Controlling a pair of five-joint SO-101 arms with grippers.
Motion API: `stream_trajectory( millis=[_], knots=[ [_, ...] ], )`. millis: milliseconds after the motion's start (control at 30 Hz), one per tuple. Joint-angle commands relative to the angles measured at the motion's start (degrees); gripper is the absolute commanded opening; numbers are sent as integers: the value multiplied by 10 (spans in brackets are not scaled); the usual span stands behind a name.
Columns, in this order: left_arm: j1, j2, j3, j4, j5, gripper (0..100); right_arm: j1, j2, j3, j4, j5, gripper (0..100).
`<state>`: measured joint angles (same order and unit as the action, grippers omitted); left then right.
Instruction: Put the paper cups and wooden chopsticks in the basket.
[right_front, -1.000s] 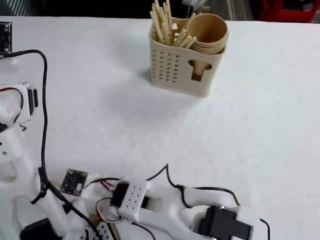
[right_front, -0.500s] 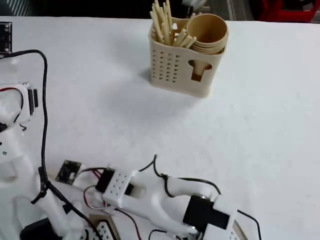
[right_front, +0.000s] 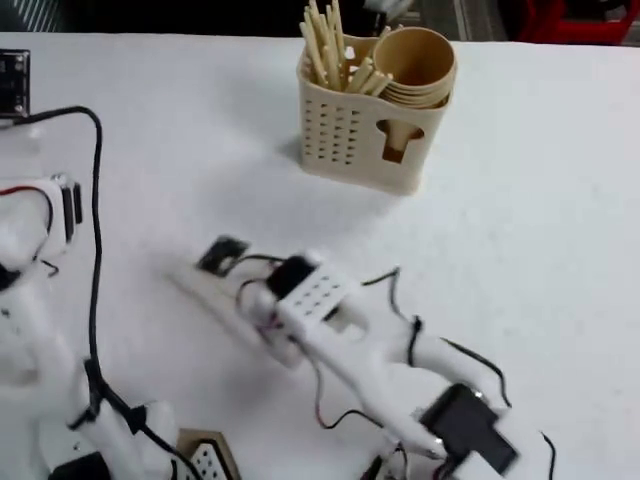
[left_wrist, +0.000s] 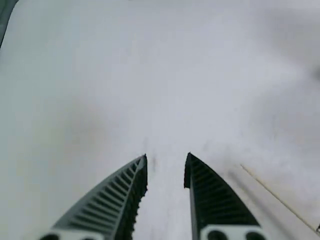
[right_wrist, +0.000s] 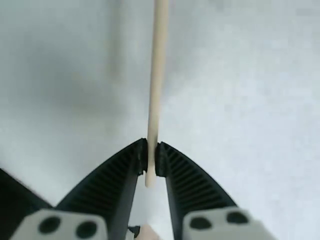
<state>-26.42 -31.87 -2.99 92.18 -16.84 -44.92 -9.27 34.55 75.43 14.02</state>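
- Chopstick (right_wrist: 156, 75): a thin, straight rod of pale wood. It looks light and stiff, and smooth enough to pivot or slip in a narrow grip. It is held near one end, so its long free part runs out ahead of the fingers, above the table. A hold nearer the middle would probably steady it.
- At the table's left edge stands the left arm (right_front: 30, 230), with a black cable (right_front: 95, 250) looped over it.
- The left gripper (left_wrist: 166, 158) is released. Its jaws sit a small gap apart with nothing between them and bare table below.
- Low across the near middle lies the right arm (right_front: 370, 350), stretched toward the left.
- The right gripper (right_wrist: 151, 148) is clenched on the chopstick, with both ribbed jaws pressed against it.
- At the far middle the basket (right_front: 345, 135) stands upright, well apart from both arms. It holds a sheaf of chopsticks (right_front: 325, 45) on its left side and stacked cups (right_front: 418, 55) on its right, so the task looks close to done.
- The table (right_front: 520, 250) is white, flat and matt. A dropped rod would probably roll on it.
- Beyond the far edge the room is dark, with a red object (right_front: 575, 18) at the far right.
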Motion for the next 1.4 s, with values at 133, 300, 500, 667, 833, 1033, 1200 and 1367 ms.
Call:
stream_trajectory(
  millis=[133,300,500,667,833,1033,1200,1367],
  knots=[
    [51,-83,60,-7,-3,135,113,-130,113,9,85,17],
    [58,-115,188,-62,-3,135,197,-195,177,9,159,17],
    [58,-196,367,-155,-3,135,263,-204,192,0,212,22],
    [58,-281,527,-246,-5,136,264,-204,191,-15,192,162],
    [58,-329,656,-323,-5,136,226,-204,151,-15,145,230],
    [59,-335,750,-398,-4,136,134,-203,111,-48,84,231],
    [59,-337,807,-441,-6,136,97,-149,103,-130,74,230],
    [58,-337,823,-455,-6,136,108,-4,36,-173,71,230]
  ],
)
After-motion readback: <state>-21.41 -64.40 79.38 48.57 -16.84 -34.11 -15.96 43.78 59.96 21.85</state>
